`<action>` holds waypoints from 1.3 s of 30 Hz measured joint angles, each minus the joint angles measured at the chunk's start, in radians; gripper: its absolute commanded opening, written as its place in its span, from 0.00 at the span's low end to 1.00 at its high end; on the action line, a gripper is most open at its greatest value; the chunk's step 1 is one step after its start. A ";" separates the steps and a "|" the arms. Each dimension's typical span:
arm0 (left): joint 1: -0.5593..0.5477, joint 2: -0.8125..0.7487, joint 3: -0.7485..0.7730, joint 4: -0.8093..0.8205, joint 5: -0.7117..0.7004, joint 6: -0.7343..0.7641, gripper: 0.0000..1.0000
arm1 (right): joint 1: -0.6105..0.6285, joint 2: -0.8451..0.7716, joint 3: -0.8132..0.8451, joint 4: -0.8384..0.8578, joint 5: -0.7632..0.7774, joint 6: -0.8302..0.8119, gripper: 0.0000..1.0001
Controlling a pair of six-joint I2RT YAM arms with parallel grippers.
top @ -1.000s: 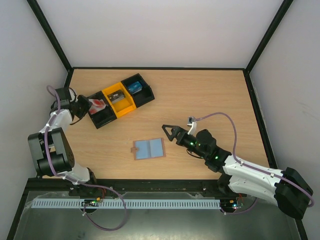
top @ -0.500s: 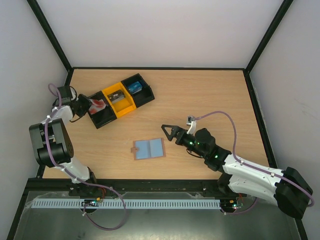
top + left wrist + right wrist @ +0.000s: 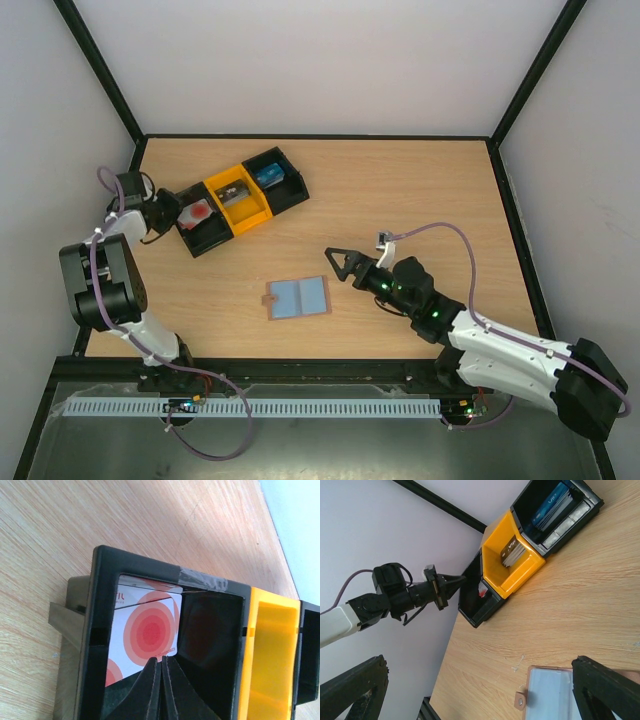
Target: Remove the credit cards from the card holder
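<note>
Card holder (image 3: 297, 297), the small flat light blue-grey two-panel wallet with a thin brownish rim, lies open near the middle of the wooden table (image 3: 420, 190). From overhead I can't make out whether anything is tucked in its pockets. My right wrist view cuts it off at the bottom edge, so I get only one pale panel and the tab.

My right gripper (image 3: 333, 266) hangs just beside its right edge, fingers spread wide, gripping nothing.

Over at the black-and-yellow three-section plastic tray (image 3: 290, 195), my left gripper (image 3: 162, 666) has its fingers pinched together at the near edge of a white card with red rings (image 3: 150, 630) leaning in the left black section. Touching or not, I can't tell.

A dark card with pale marks (image 3: 511, 551) stands in the yellow section, and a blue card (image 3: 551, 504) in the far black one.

The holder's two panels look plain and smooth, with the tab on the left side.
</note>
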 measured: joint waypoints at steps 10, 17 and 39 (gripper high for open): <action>-0.015 0.014 0.000 0.000 -0.022 -0.002 0.18 | 0.000 -0.019 0.000 -0.019 0.014 -0.005 0.98; -0.051 -0.048 0.002 -0.026 -0.026 -0.006 0.57 | 0.000 -0.019 0.000 -0.050 0.022 -0.012 0.98; -0.321 -0.513 -0.357 -0.184 0.175 0.086 0.63 | 0.000 0.290 0.034 -0.159 -0.130 -0.010 0.45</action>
